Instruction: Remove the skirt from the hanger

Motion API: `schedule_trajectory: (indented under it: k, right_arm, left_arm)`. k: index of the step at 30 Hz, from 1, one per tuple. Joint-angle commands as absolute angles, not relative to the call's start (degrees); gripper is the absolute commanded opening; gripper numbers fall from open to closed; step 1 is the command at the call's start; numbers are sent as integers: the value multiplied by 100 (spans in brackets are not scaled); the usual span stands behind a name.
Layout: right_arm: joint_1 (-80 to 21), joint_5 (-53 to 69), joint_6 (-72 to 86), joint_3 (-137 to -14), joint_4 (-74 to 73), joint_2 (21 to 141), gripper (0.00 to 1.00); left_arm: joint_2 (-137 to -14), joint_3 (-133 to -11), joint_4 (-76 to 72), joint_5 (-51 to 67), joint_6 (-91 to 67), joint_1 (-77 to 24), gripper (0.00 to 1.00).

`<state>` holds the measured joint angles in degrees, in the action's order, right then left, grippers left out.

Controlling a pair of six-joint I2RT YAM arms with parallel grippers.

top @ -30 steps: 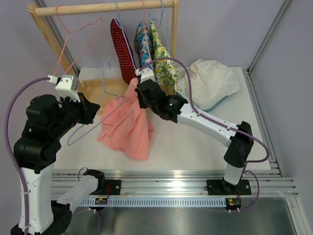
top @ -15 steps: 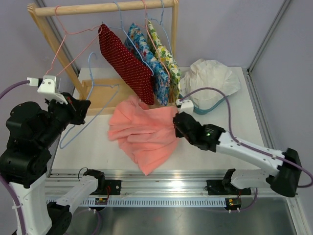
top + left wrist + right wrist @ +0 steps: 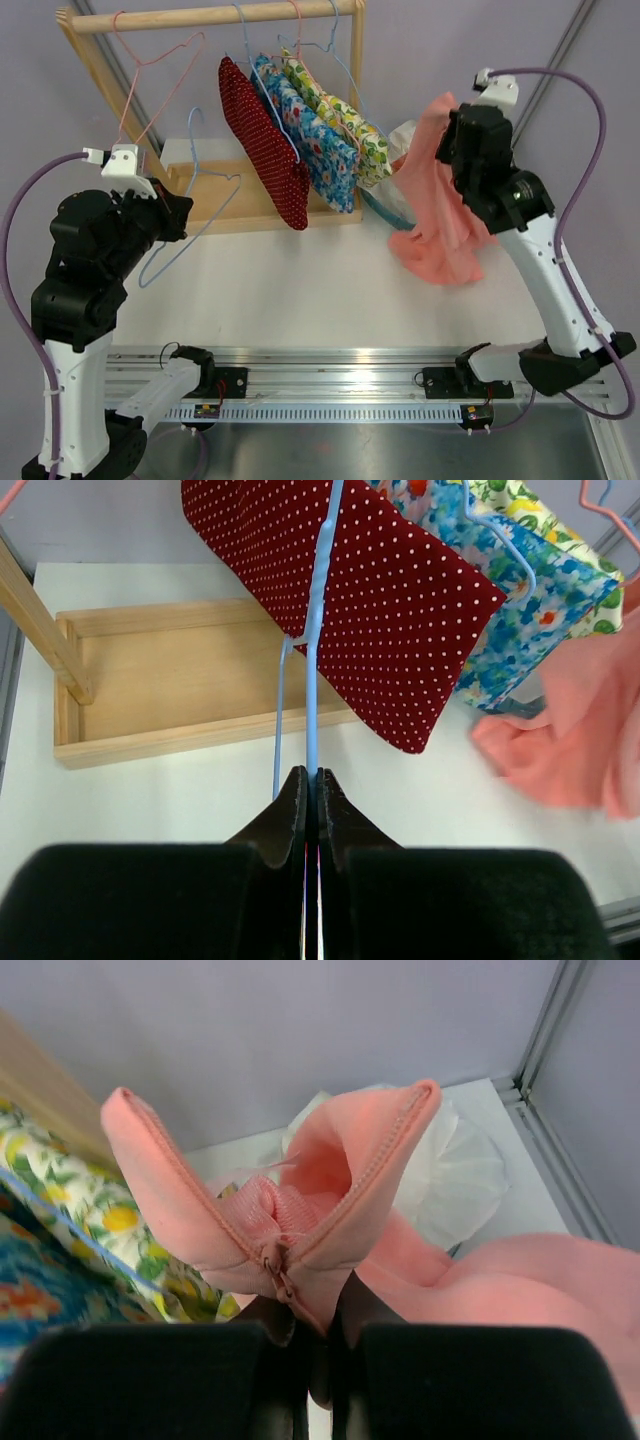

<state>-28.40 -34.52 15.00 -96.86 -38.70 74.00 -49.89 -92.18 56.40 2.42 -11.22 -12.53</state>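
Pink skirt [image 3: 440,240] pinched between right fingers [image 3: 268,1360], held aloft; left fingers [image 3: 290,810] pinch blue hanger [image 3: 313,680]; white cloth [image 3: 470,1175] in blue-rimmed basket [image 3: 385,212].

Open tabletop [image 3: 300,295] stretches from the wooden rack [image 3: 210,15] to the near rail [image 3: 340,365]. 3 hung garments, a red dotted skirt [image 3: 265,140], a blue floral skirt [image 3: 320,150] and a lemon-print skirt [image 3: 360,135], fill the rack's right half, with a blue hanger [image 3: 318,630] jutting out left of them. The raised pink skirt [image 3: 430,240] and a white cloth heap [image 3: 470,1175] crowd the right side.
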Motion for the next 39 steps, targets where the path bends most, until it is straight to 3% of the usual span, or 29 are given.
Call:
schedule_trajectory:
  k: [1, 6, 8, 16, 17, 18, 20, 21, 26, 34, 39]
  right_arm:
    - [-2286, -2989, 1108, -11768, -3620, 8215, 0]
    - [-1785, -2848, 923, -14926, -4279, 10079, 0]
    - [-1591, -2900, 905, -15012, -4124, 10414, 0]
    - [-1037, -2119, 2117, -10340, -2506, 9590, 0]
    - [-1037, -1848, 2344, -10023, -2418, 9537, 14]
    - [-1028, -1715, 2477, -9480, -2400, 9510, 70]
    - [-1028, -1269, 2793, -9011, -2373, 9378, 97]
    - [-1046, -1126, 2891, -8513, -2338, 9308, 99]
    - [-1046, -414, 3146, -6710, -1662, 8404, 99]
    - [-1046, 342, 2954, -5793, -1713, 7612, 99]
    - [-1055, 448, 2848, -5476, -1810, 7226, 99]
  left_arm:
    - [-4983, -9141, 5186, 62, -958, -1266, 0]
    - [-5089, -9123, 5195, -246, -905, -1266, 0]
    - [-5141, -9176, 5142, -334, -879, -1266, 0]
    - [-5774, -9974, 4861, -571, -896, -1266, 0]
    - [-5992, -10089, 4799, -597, -896, -1266, 0]
    - [-6099, -10212, 4773, -598, -879, -1266, 0]
    - [-6344, -10625, 4676, -668, -835, -1266, 0]
    - [-6615, -10809, 4658, -711, -818, -1257, 0]
    - [-7303, -11741, 4316, -1010, -650, -1213, 0]
    - [-8646, -13094, 4087, -1011, -869, -670, 0]
    - [-9263, -13271, 3841, -476, -1352, -106, 0]
